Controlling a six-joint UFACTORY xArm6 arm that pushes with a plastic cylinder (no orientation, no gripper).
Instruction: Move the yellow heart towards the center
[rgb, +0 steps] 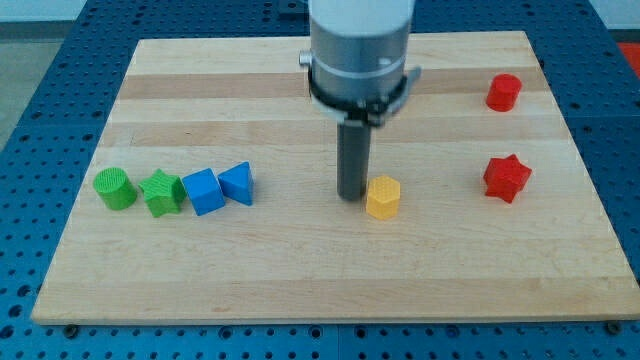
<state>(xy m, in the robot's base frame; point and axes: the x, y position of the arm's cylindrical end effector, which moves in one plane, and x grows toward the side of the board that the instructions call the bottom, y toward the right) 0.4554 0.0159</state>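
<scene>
A small yellow block (382, 197), its shape hard to make out, sits on the wooden board (330, 270) a little right of the board's middle. My tip (351, 195) stands just to the view's left of the yellow block, close beside it or touching it. The rod rises from there to the grey arm body at the view's top.
A row at the view's left holds a green cylinder (115, 188), a green star (161, 193), a blue cube (204, 191) and a blue triangular block (238, 183). At the right are a red cylinder-like block (504, 92) and a red star (506, 178).
</scene>
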